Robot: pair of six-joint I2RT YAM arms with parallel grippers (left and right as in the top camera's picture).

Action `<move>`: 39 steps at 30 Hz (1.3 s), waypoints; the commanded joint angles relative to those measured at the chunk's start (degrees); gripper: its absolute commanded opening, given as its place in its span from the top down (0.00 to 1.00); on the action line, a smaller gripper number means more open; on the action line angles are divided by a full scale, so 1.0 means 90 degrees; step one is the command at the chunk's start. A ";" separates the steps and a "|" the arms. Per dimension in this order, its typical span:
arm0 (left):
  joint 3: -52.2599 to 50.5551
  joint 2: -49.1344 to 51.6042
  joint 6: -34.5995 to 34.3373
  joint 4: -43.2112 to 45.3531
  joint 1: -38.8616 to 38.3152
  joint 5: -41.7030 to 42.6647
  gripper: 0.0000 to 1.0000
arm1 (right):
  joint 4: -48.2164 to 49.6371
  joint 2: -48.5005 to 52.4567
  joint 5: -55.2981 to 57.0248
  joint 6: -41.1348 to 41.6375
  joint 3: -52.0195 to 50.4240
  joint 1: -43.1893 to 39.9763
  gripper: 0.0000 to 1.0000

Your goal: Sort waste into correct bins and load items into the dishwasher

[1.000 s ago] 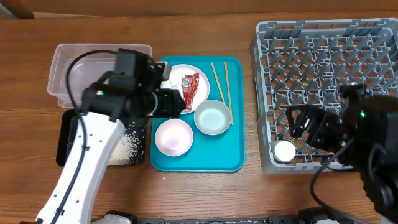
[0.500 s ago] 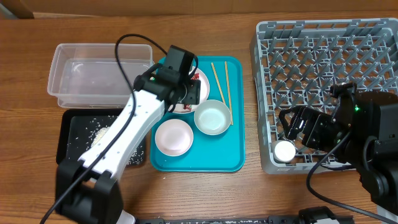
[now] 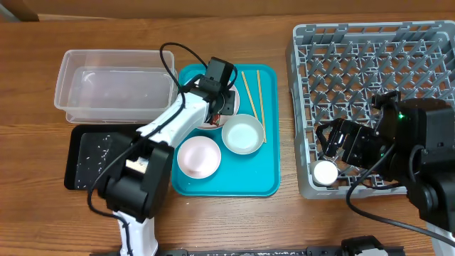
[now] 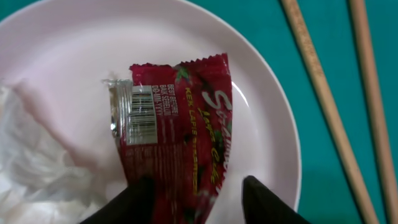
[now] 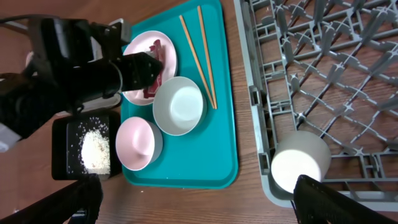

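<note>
Left gripper [image 4: 198, 194]: hangs low over the large round white plate [image 4: 62, 56] at the far left corner of the flat teal serving tray [image 3: 259, 178]. Stands open, with two dark fingers [image 4: 134, 202] spread to either side of the near end of the small crinkled red snack wrapper [image 4: 177, 124]. Straddles it with no visible pinch; cannot tell whether the pads touch the foil.

Red snack wrapper: lies flat on the large plate, barcode strip along its left edge, turned toward the crumpled white tissue [image 4: 31, 155] at the plate's left side, just beside it.

Two thin wooden chopsticks [image 4: 323, 93]: lie side by side on the teal tray near its far right corner, clear of the plate's rim.

Pale grey-blue round bowl [image 3: 242, 134]: sits by the tray's right edge, just beside the large plate. Small round pale pink bowl: rests toward the tray's near left corner.

Right gripper [image 5: 198, 186]: hovers over the near left corner of the large square grey plastic dish rack [image 3: 355, 30]. Gapes wide, gripping nothing.

Small white cup [image 5: 301, 163]: stands in that same near left corner of the rack, below the spread fingers.

Clear plastic rectangular tub [image 3: 71, 64]: stands toward the far left of the wooden table [image 3: 284, 220], left of the teal tray. Shallow black rectangular tray [image 3: 78, 171]: sits against the tub's near side, with loose white rice-like scraps [image 3: 103, 146] scattered inside.
</note>
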 commanded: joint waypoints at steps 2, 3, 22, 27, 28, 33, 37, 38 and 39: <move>0.0053 0.0136 0.0080 0.0112 -0.0039 -0.0080 0.82 | 0.0027 -0.0017 -0.0027 -0.0039 0.0078 -0.0010 0.00; 0.0092 0.0097 0.0119 0.0102 -0.0039 -0.0075 0.94 | 0.0024 -0.0017 -0.0027 -0.0039 0.0078 -0.0010 0.00; 0.1826 -0.1625 0.0080 -0.3106 0.1185 -0.2123 0.96 | 0.0024 -0.0019 -0.0024 -0.0039 0.0078 -0.0010 0.00; 0.1557 -0.1132 -0.0078 -0.2640 0.1894 -0.1843 0.85 | 0.0039 -0.0019 -0.0027 -0.0036 0.0078 -0.0010 0.00; 0.1615 -0.1086 0.0036 -0.2650 0.1960 -0.1404 0.57 | 0.0049 -0.0019 -0.0027 -0.0036 0.0078 -0.0010 0.00; 0.2159 -0.1316 0.0092 -0.2939 0.1630 -0.0301 0.31 | 0.0044 -0.0019 -0.0024 -0.0039 0.0078 -0.0010 0.00; 0.2191 -0.1382 0.0260 -0.2861 0.0809 -0.1056 0.28 | 0.0046 -0.0019 -0.0024 -0.0039 0.0078 -0.0010 0.00; 0.2166 -0.1302 0.0250 -0.2861 0.0590 -0.1443 0.28 | 0.0049 -0.0019 -0.0024 -0.0036 0.0078 -0.0010 0.00; 0.2130 -0.1205 0.0202 -0.2849 0.0423 -0.1717 0.28 | 0.0049 -0.0019 -0.0024 -0.0036 0.0078 -0.0010 0.00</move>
